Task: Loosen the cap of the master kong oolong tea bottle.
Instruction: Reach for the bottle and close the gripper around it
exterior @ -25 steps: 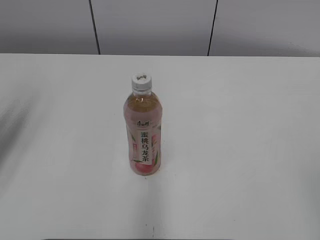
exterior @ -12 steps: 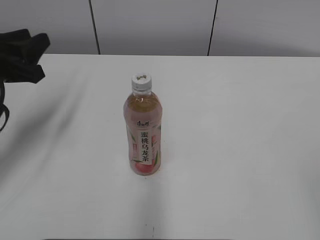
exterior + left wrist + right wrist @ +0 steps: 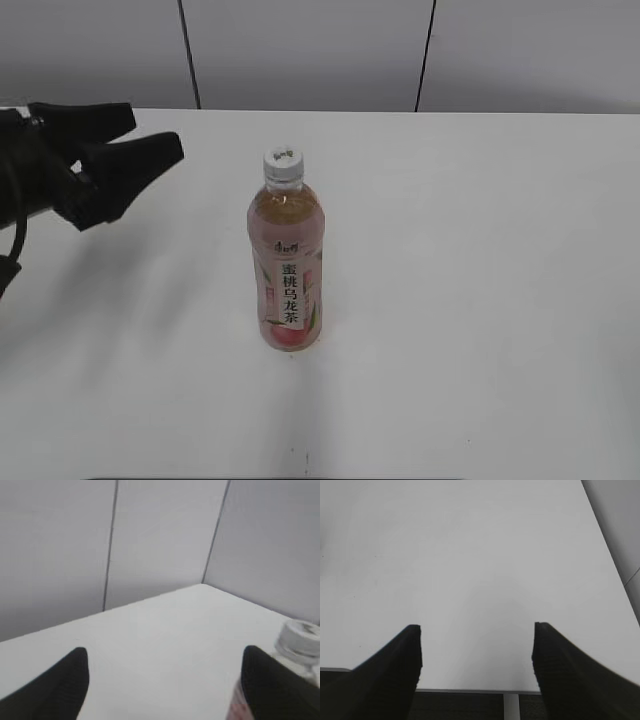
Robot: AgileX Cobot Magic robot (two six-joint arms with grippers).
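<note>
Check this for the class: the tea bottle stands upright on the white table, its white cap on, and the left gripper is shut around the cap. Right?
Not quite. The left gripper is open and apart from the cap, off to its left, as the exterior view shows. The bottle does stand upright on the table, cap on.

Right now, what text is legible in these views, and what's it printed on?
"蜜桃乌龙茶": vertical black characters on the white strip of the bottle label.
Small dark logo above that strip: too small to read.
Dark print on top of the cap: too small to read; blurred in the left wrist view too.
Table, wall, fingers: no text.
</note>
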